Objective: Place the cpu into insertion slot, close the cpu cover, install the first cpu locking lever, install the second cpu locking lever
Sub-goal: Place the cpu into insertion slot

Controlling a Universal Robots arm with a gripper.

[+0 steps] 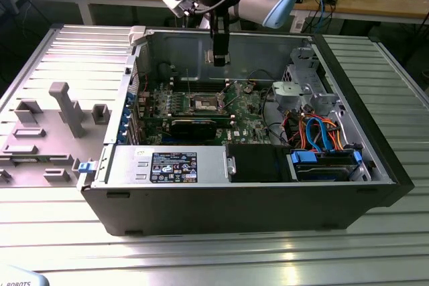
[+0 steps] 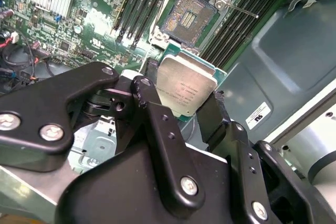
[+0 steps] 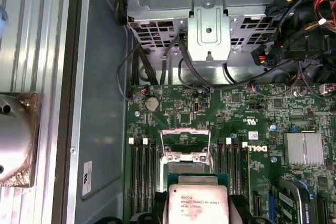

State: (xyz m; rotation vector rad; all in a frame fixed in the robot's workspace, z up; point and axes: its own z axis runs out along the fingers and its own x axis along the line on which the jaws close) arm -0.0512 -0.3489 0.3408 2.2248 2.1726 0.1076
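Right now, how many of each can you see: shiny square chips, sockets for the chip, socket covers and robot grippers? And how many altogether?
cpu: 1
insertion slot: 1
cpu cover: 1
gripper: 1
Total: 4

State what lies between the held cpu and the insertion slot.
Nothing blocks the stretch: in the second wrist view only the open cpu cover's pale metal separates the cpu from the insertion slot.

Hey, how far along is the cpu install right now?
Nothing looks finished. In hand: the gripper holds the cpu in its jaws above the motherboard. Left: the insertion slot is empty, the cpu cover stands open, a locking lever is unlatched.
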